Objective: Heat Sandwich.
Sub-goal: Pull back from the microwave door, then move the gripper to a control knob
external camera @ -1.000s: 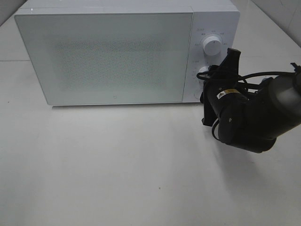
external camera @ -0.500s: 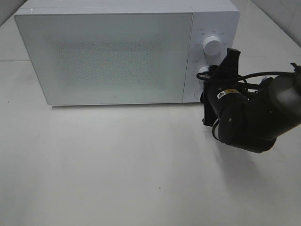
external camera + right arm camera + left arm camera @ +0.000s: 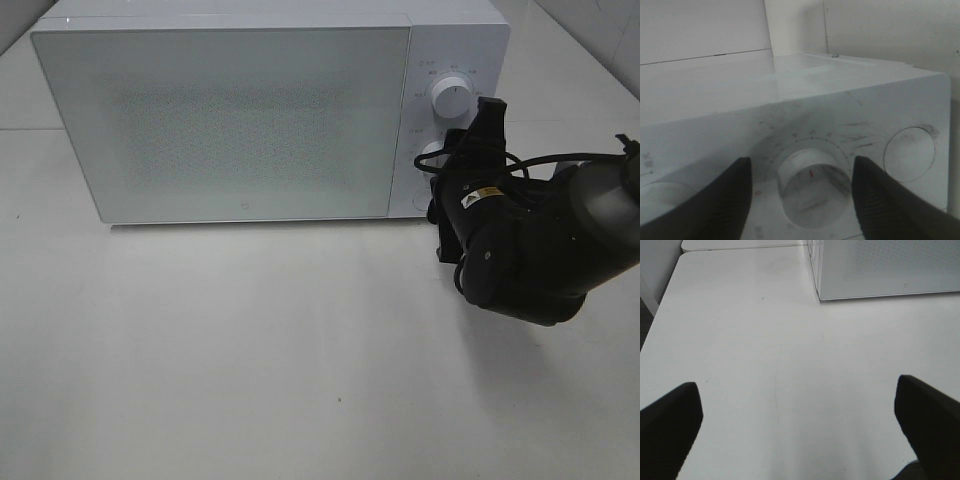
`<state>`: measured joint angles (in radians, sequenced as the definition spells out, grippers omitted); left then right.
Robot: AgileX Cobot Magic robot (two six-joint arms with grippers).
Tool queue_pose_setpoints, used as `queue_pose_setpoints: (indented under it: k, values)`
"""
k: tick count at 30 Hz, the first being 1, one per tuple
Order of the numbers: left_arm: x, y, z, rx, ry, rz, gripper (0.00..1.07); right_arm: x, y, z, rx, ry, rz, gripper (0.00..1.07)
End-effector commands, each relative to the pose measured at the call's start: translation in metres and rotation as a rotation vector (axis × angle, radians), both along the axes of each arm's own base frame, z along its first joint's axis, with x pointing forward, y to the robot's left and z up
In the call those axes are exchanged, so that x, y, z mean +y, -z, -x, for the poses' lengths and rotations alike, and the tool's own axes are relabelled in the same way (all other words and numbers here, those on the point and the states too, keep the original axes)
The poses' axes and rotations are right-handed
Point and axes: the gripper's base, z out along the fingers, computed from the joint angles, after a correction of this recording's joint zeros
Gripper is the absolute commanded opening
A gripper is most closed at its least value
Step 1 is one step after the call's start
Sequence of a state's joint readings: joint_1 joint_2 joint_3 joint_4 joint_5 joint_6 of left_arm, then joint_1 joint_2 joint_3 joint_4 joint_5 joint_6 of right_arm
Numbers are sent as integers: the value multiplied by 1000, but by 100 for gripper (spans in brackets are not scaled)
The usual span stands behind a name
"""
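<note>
While the left tool (image 3: 796, 382) gapes over white tabletop (image 3: 740, 330), the right tool (image 3: 801, 161) seemingly straddles a dial (image 3: 812, 195).

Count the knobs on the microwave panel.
2: upper knob in full view on the microwave; lower knob below it, partly behind the right gripper, which straddles it. A flat disc beside it looks like a button, not counted.

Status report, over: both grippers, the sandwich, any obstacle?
Left gripper open above table. Right gripper open, jaws either side of lower knob. Sandwich not in view; microwave door shut. No obstacle seen.
</note>
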<state>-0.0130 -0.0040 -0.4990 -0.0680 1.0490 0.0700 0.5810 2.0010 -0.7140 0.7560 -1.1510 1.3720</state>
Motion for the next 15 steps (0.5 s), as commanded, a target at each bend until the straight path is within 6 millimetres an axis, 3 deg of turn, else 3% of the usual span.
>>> queue_pose_setpoints:
  k: [1, 15]
  values:
    - [0, 1, 3, -37, -2, 2, 100, 1, -10, -3, -68, -2, 22, 73]
    - [0, 1, 3, -37, -2, 2, 100, 5, -5, -2, -10, -64, 63, 74]
